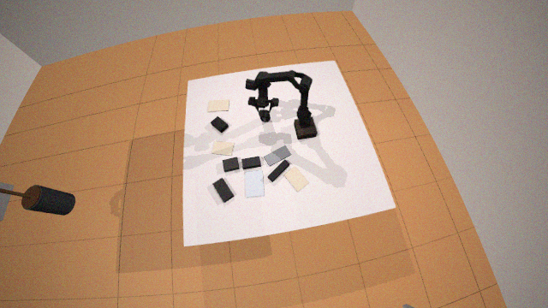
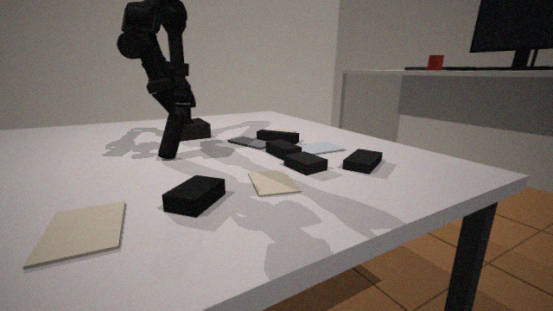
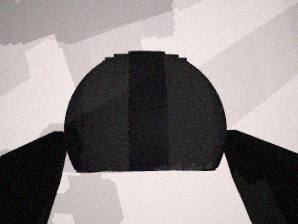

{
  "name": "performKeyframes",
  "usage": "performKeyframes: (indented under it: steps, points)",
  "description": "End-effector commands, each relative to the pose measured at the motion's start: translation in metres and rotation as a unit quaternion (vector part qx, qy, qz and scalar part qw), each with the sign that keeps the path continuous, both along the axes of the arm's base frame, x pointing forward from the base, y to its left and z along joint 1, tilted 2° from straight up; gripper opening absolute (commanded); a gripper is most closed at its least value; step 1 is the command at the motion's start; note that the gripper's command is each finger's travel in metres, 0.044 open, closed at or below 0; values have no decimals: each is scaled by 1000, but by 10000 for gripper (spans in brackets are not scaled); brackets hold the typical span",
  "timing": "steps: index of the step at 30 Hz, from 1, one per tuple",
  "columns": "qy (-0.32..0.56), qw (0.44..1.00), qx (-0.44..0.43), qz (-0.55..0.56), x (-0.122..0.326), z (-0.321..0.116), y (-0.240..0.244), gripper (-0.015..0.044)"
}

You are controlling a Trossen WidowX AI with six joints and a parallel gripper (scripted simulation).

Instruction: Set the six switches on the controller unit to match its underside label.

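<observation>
My gripper [image 1: 265, 114] [image 3: 147, 141] is shut on a dark, round-ended body, apparently the controller unit [image 1: 265, 116] [image 2: 169, 140] [image 3: 100, 110]. In the wrist view it fills the space between the two fingers, has a flat lower edge and shows a darker band down its middle. In the exterior view it hangs steeply tilted from the fingers, its lower end at or just above the bench. No rocker switches and no row of label squares can be made out in any view.
Several black modules [image 1: 219, 124] [image 2: 193, 196] lie on the white bench [image 1: 342, 180] [image 2: 143, 276]. Thin beige plates [image 1: 218, 105] [image 2: 78, 235], a grey plate [image 1: 277, 155] and a pale blue plate [image 1: 254, 184] [image 2: 324, 148] lie among them. The arm's base [image 1: 306, 129] stands beside the gripper.
</observation>
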State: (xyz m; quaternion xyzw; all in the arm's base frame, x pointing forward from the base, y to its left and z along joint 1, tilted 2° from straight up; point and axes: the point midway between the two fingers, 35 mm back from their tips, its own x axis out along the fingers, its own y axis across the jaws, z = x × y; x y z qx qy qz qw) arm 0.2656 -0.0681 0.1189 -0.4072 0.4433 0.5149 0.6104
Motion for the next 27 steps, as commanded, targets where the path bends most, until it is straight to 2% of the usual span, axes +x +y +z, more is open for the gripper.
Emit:
performKeyframes:
  steps: [1,27]
  points:
    - [-1,1000,-3,-1,1,0,-6,336]
    - [3,1000,-30,-2,-2,2,-26,337]
